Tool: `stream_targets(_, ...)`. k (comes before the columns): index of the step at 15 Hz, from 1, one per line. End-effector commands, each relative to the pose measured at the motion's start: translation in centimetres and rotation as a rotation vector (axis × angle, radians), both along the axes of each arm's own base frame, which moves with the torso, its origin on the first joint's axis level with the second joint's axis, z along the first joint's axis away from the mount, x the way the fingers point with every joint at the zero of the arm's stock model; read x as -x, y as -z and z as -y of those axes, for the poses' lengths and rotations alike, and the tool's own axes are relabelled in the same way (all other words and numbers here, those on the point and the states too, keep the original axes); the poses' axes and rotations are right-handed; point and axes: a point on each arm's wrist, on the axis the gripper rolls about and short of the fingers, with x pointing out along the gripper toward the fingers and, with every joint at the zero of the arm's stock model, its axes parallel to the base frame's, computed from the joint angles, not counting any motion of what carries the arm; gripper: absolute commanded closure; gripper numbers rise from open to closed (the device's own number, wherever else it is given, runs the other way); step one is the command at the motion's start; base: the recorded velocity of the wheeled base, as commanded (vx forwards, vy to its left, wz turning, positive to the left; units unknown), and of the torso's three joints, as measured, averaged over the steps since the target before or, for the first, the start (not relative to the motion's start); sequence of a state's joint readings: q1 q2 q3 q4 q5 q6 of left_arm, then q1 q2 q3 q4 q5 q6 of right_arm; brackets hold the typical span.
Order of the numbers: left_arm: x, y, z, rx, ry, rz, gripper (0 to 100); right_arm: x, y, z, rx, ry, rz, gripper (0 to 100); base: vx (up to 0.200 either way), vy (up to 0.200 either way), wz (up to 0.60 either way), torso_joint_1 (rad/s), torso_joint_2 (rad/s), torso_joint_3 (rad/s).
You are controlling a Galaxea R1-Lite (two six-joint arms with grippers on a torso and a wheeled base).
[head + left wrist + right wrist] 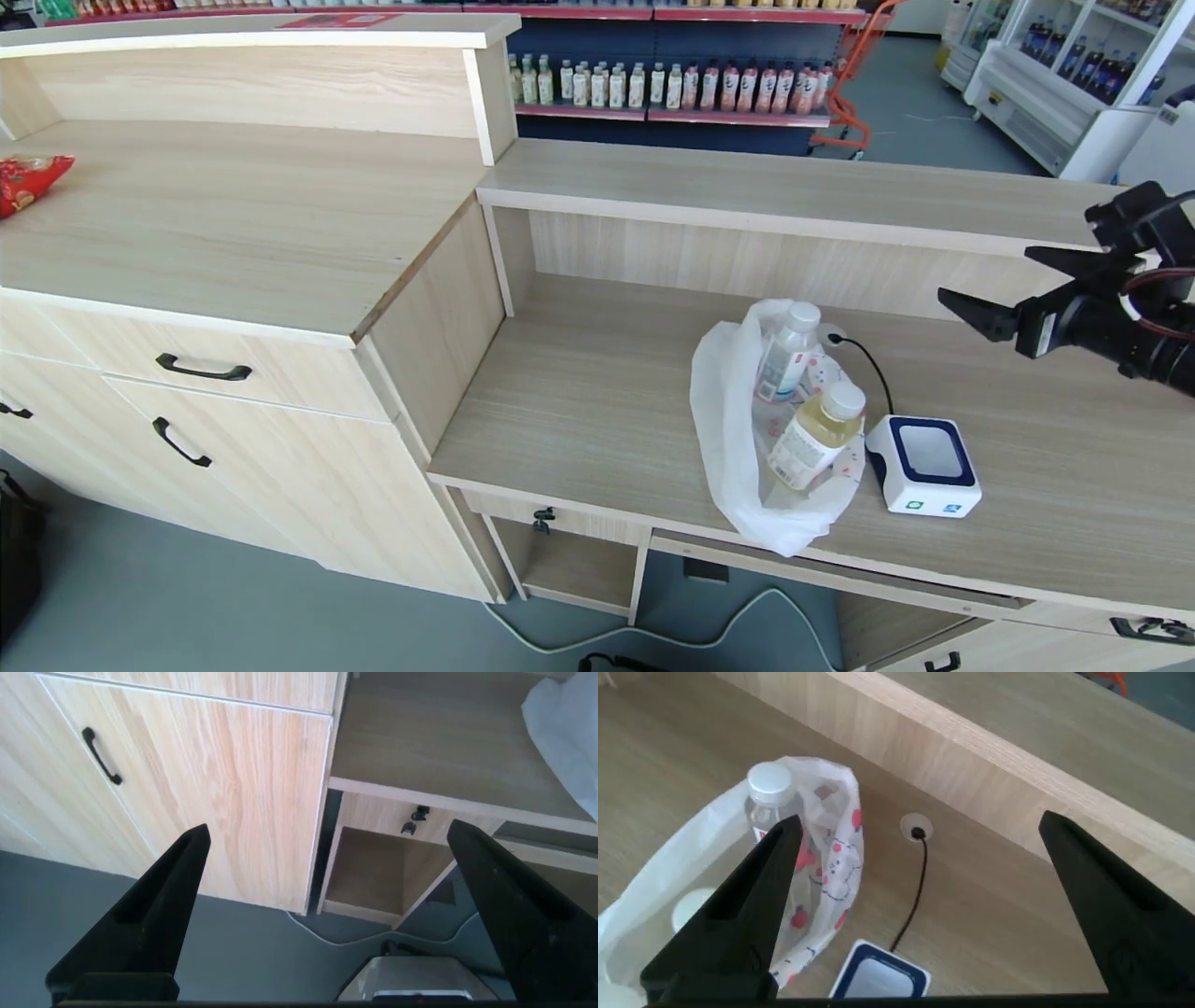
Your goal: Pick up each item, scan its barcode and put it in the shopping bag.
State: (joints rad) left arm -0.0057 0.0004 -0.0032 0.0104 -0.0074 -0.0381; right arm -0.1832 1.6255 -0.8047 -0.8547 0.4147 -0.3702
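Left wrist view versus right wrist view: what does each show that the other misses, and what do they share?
Left wrist view alone: the open left gripper, a cabinet door with a black handle, an open cubby under the counter, grey floor. Right wrist view alone: the open right gripper, a capped bottle inside the shopping bag, the scanner and its black cable. Both: the white shopping bag and the light wooden counter.

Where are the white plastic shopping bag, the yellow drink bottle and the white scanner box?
White plastic shopping bag [724, 420]: head view, left wall.
Yellow drink bottle [823, 427]: head view, shoulder.
White scanner box [929, 455]: head view, top window.
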Motion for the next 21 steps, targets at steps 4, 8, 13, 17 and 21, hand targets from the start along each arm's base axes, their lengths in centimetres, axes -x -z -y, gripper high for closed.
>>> stream_targets(4,0.0,0.0,0.0,0.000,0.001,0.000,0,8.0,-3.4,1.4,-0.068,0.211,-0.002,0,0.000,0.000,-0.60,0.005,0.01,0.002)
stream_targets(8,0.0,0.0,0.0,0.000,0.001,0.000,0,10.3,-1.0,2.0,-0.183,0.277,-0.049,0,0.000,0.000,0.00,0.000,0.00,0.000)
stream_targets(13,0.0,0.0,0.0,0.000,0.001,0.000,0,16.2,2.6,0.1,-0.293,0.422,-0.071,0,0.000,0.000,0.00,0.000,0.00,0.000)
stream_targets(17,0.0,0.0,0.0,0.000,0.001,0.000,0,21.1,7.8,-1.6,-0.315,0.531,-0.118,0,0.000,0.000,0.00,0.000,0.00,0.000)
stream_targets(21,0.0,0.0,0.0,0.000,0.001,0.000,0,26.8,10.5,-4.0,-0.310,0.427,-0.031,0,0.000,0.000,0.00,0.000,0.00,0.000)
